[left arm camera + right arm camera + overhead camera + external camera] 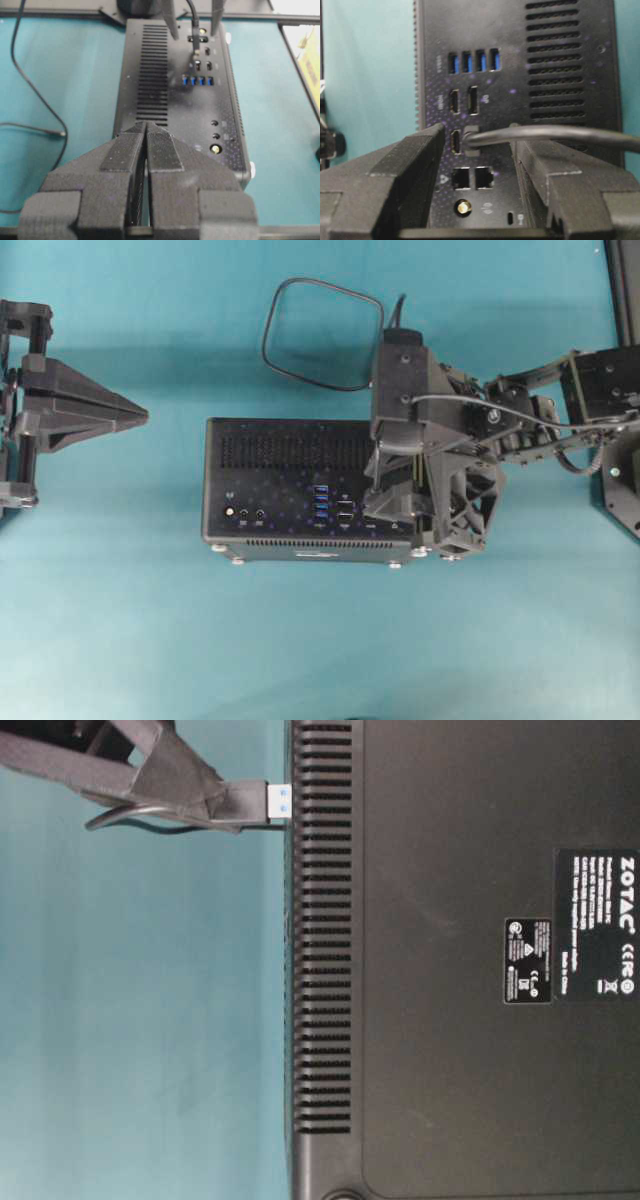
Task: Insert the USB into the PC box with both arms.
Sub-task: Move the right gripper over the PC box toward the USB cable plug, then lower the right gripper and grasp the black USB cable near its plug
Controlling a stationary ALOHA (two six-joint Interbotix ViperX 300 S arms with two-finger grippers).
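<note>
The right gripper [477,145] has its fingers partly spread about the USB [472,137] plug at the PC box [270,445], seemingly not pinching it, while the left gripper's [146,130] fingers are closed, empty.

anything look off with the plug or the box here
Yes: the USB plug stands on the PC box panel beside the black ports, not at the blue sockets, its tip exposed in the table-level view.

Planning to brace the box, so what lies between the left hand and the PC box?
Only bare teal table separates the shut left hand from the PC box; the overhead view shows it.
</note>
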